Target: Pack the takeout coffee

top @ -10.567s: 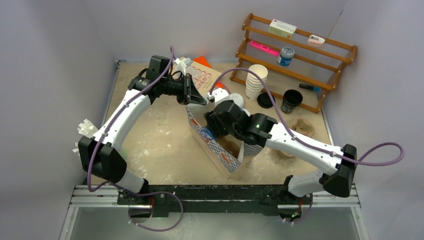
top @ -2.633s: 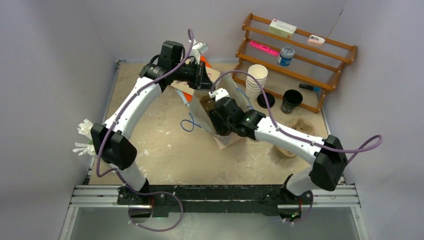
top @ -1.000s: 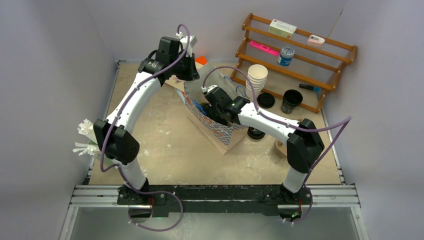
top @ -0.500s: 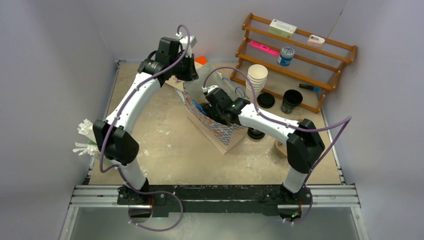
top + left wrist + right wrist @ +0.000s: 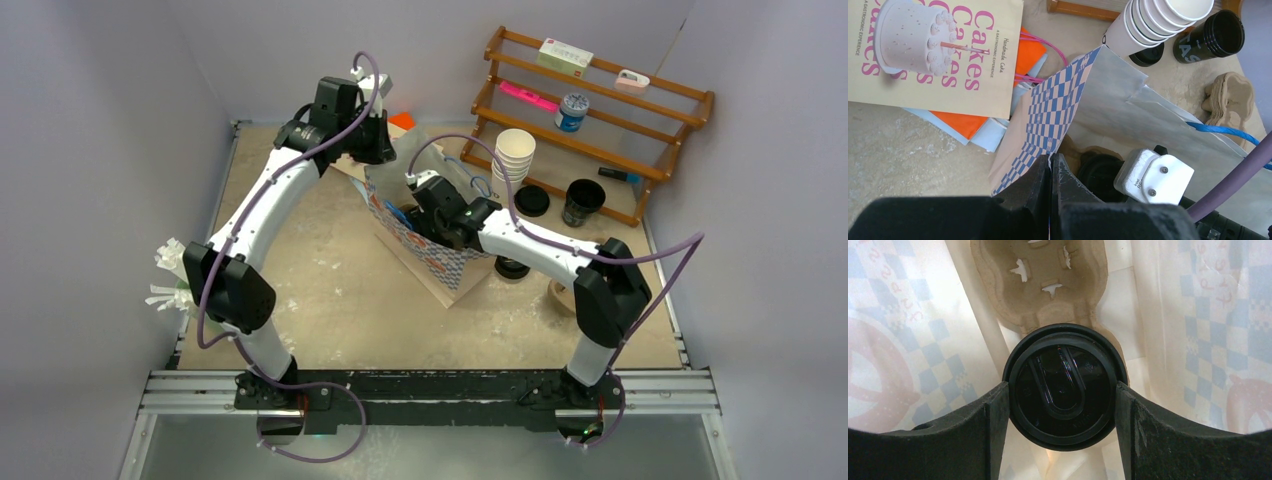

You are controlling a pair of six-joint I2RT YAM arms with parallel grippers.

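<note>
- Top external view: the paper bag (image 5: 432,258) is seen standing open toward the far middle of the table (image 5: 320,280), short of the rack (image 5: 600,110) in the far right corner. The left gripper (image 5: 385,152) is closed on the bag's far rim. The right gripper (image 5: 425,215) is sunk into the bag's mouth, so the cup it carries is hidden here. A white-lidded cup cannot be made out.
- Left wrist view: the left gripper (image 5: 1050,167) is shown pinched tight on the checkered rim of the paper bag (image 5: 1053,110), which is held open. The dark lid of the black cup (image 5: 1100,175) is glimpsed inside. A stack of white cups (image 5: 1158,22) stands beyond the bag.
- Right wrist view: the black cup (image 5: 1064,382) is gripped between the fingers (image 5: 993,440) of the right gripper (image 5: 1063,410), low inside the bag at the near end of the cup carrier (image 5: 1038,285), whose far socket is empty.
- Handling, as judged: the cup is likely light, with thin paper walls that give under pressure and a slick lid that could pop off. It is best held at the sides just under the lid rim, gently, and kept upright.
- Against the earlier frames: over the last second almost nothing has shifted. A few seconds back the bag was still tilted and less open, and the right arm was less folded.
</note>
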